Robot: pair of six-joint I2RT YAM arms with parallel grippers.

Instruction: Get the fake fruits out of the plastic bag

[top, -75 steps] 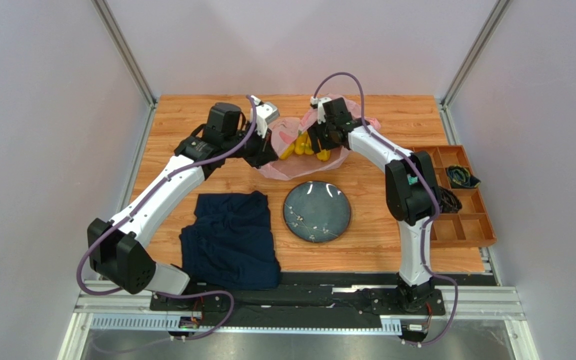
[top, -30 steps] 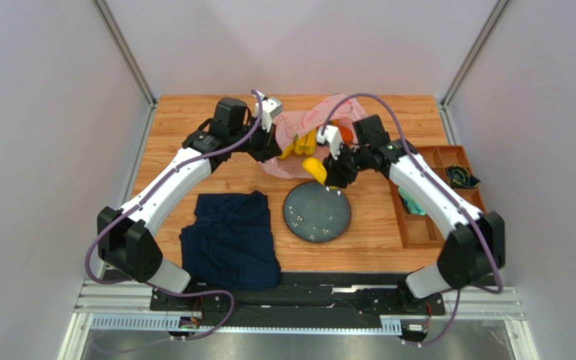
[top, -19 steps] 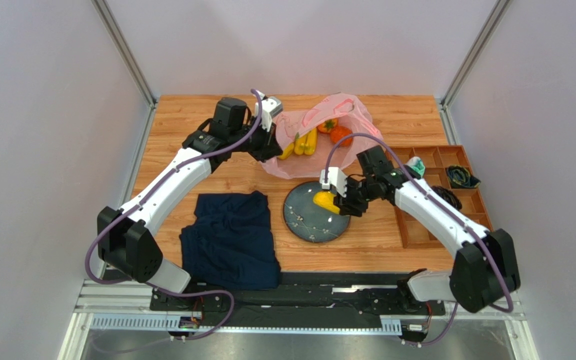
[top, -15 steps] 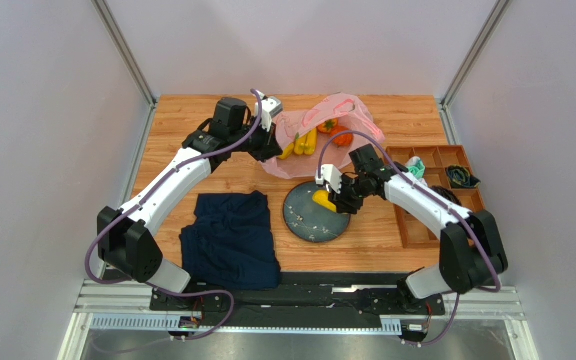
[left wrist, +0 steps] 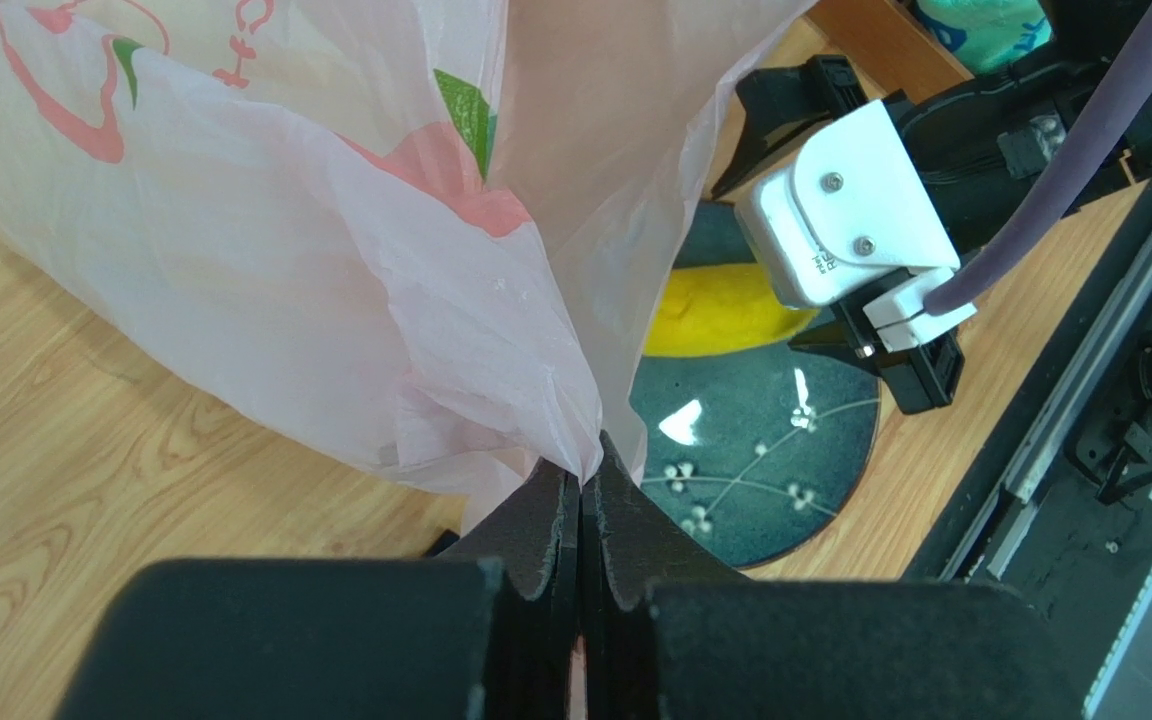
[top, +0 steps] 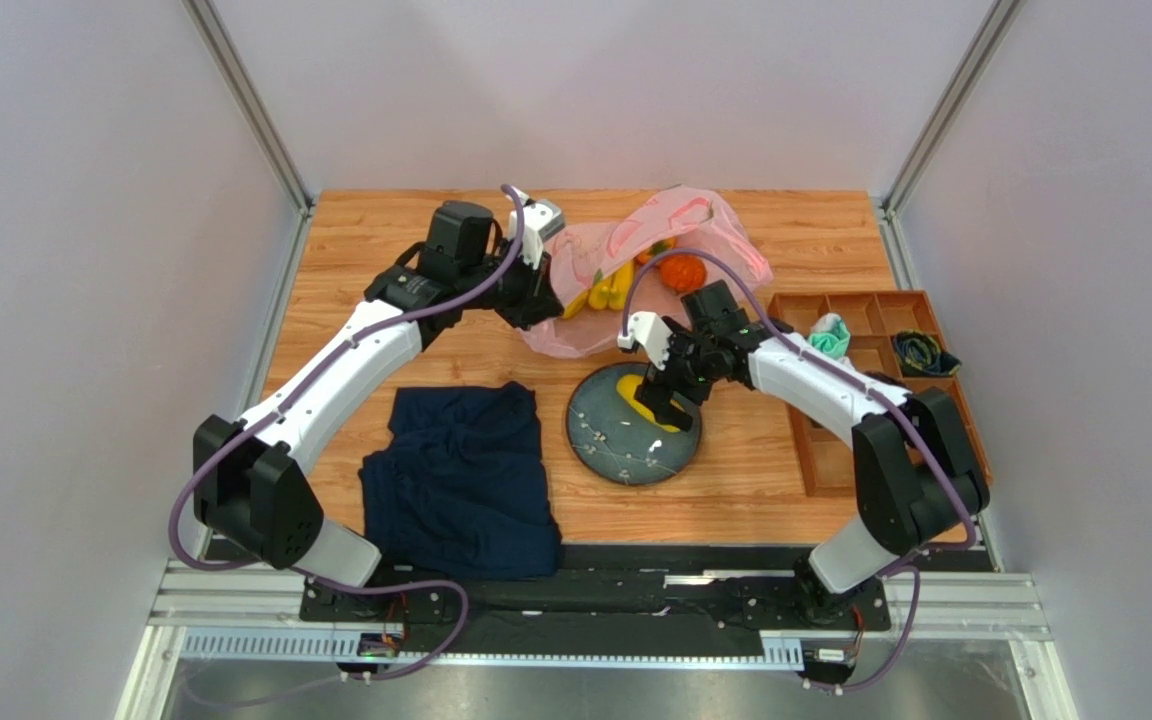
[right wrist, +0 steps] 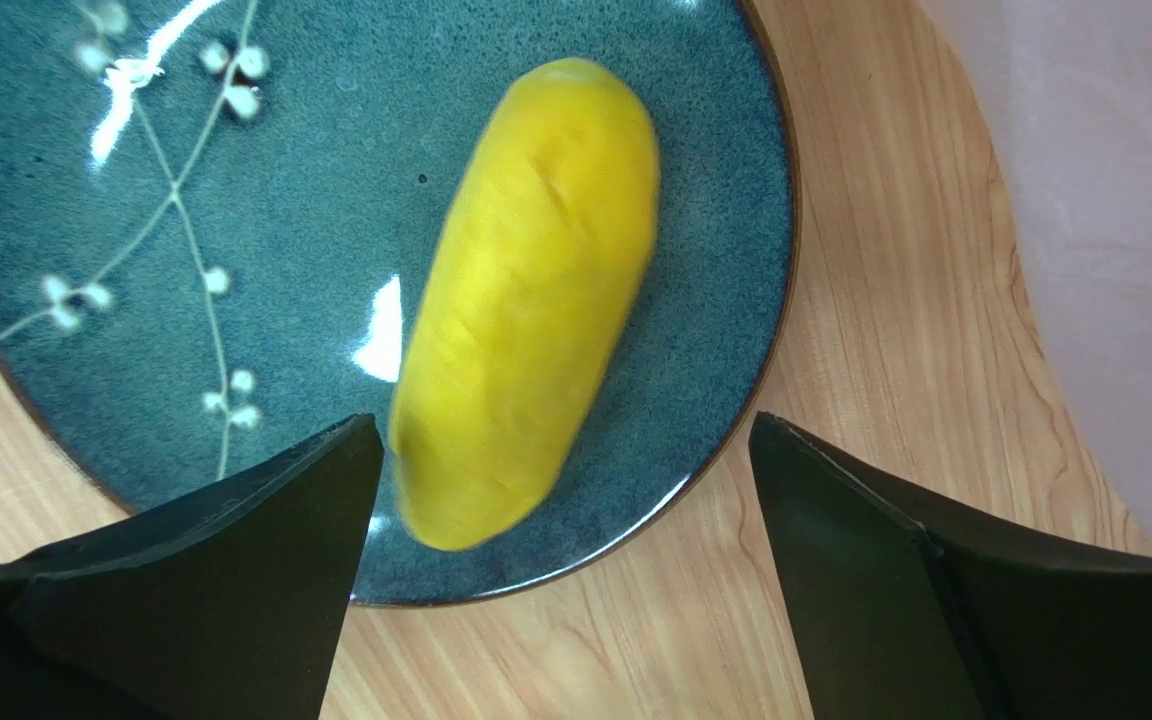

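The right gripper [right wrist: 560, 450] hangs low over the dark plate [right wrist: 162, 225] with its fingers spread wide and nothing between them. The long yellow piece [right wrist: 530, 375] lies flat on the plate directly under the gap, touching neither finger, with its long axis crossing the line from finger to finger. That fruit looks delivered, so the next reach most likely goes back to the plastic bag [top: 597, 323]. From this gripper the bag lies just past the plate's far rim, toward the back of the table [top: 387, 240]. The red-orange round fruit [top: 683, 273] sits almost straight beyond the gripper. The yellow banana bunch [top: 608, 285] is a little to its left, slanting from near-left to far-right in the overhead view. The left gripper [left wrist: 582, 495] is closed tight on a pinched fold of the bag's thin edge and holds it up off the wood at the bag's left side. With that arm taken up, the right arm is both the free one and the nearer to the fruits inside.
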